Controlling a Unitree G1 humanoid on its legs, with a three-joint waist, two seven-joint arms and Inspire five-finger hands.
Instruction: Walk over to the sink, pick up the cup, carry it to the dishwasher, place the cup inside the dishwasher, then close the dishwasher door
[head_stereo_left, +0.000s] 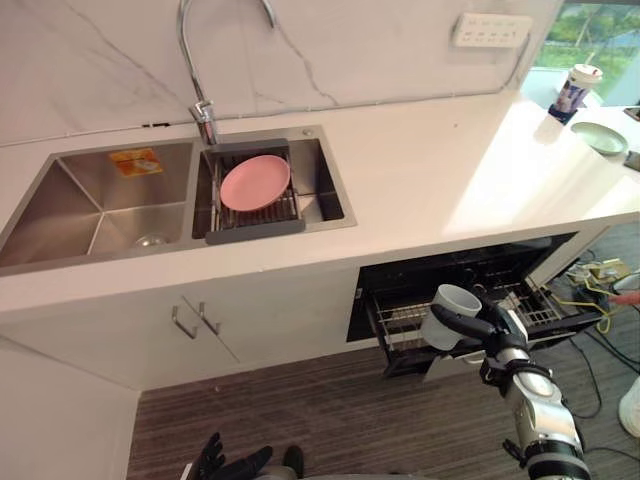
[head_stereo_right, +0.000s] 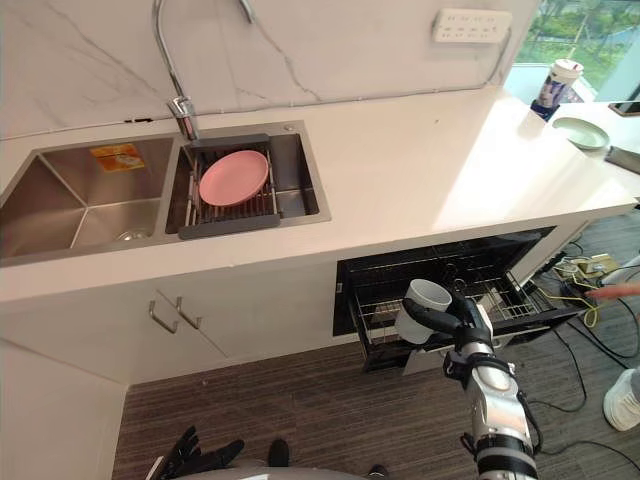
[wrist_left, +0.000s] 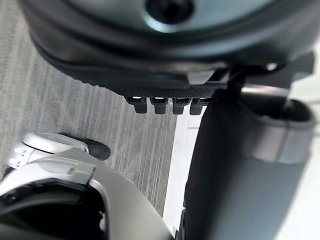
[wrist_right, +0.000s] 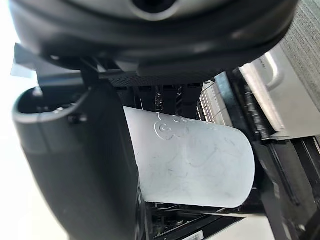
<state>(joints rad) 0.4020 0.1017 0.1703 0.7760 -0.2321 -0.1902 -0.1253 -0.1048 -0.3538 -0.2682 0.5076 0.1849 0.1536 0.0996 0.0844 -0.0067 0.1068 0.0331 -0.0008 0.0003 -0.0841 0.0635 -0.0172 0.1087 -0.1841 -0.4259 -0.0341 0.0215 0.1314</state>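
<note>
- The left hand (head_stereo_left: 225, 462) is cut off at the bottom edge of the head views, low over the floor (head_stereo_left: 300, 400). Its dark fingers look loosely spread, with nothing in them.
- In the right wrist view the far side of the cup (wrist_right: 200, 160) is hidden behind the thumb (wrist_right: 75, 165), and its mouth cannot be seen.
- The inside of the dishwasher (head_stereo_left: 480, 262) is a dark cavity under the counter (head_stereo_left: 420, 170), and little can be made out in it. Whether the cup touches the pulled-out wire rack (head_stereo_left: 400, 322) cannot be told.
- The cup is pale, smooth and cylindrical, with a faint raised pattern on its wall.
- The rack is thin metal wire in a grid. The counter is glossy white, and the floor is dark and finely striped.
- The sink (head_stereo_left: 70, 210) is brushed steel with two square basins. In the right basin a round pink plate (head_stereo_left: 255, 182) lies on a wire drainer (head_stereo_left: 255, 228) with a grey frame, below a curved chrome tap (head_stereo_left: 200, 60).
- The right hand (head_stereo_left: 500, 335) grips the cup. The thumb crosses its near side, and the fingers (wrist_right: 165, 95) curl around the wall opposite.
- The cup is held tilted with its mouth upward, in front of the open dishwasher and over the left part of the rack.
</note>
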